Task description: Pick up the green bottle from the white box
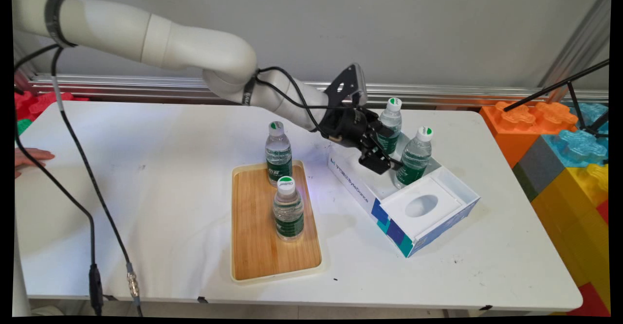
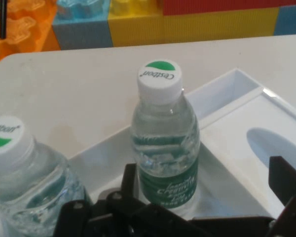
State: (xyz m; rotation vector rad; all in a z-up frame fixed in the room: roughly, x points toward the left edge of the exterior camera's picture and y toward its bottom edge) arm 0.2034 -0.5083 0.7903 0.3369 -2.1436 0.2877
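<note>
Water bottle (image 1: 413, 158) with a green label and a white cap stands upright in the open white box (image 1: 452, 183), in the compartment, at the end nearest the box's oval cut-out, and my gripper (image 1: 384, 161) hangs just beside it, low over that same compartment. My fingers are spread, one on either side of the bottle, not pressed on it. A second bottle (image 1: 391, 122) stands upright at the far corner of the box, behind my hand. Left of the box, well apart from it, a bamboo tray (image 1: 253, 246) lies on the white worktop (image 1: 146, 192) with two more bottles (image 1: 288, 209) upright on it.

From my hand camera, the near bottle (image 2: 165, 143) stands straight ahead in the box (image 2: 222, 94), between my parted fingers (image 2: 286, 180). The other bottle (image 2: 24, 187) is close on the left. To the right of the near bottle lies the box's white insert with its oval hole. Beyond the worktop (image 2: 79, 98) stand large coloured building blocks (image 2: 187, 24).
</note>
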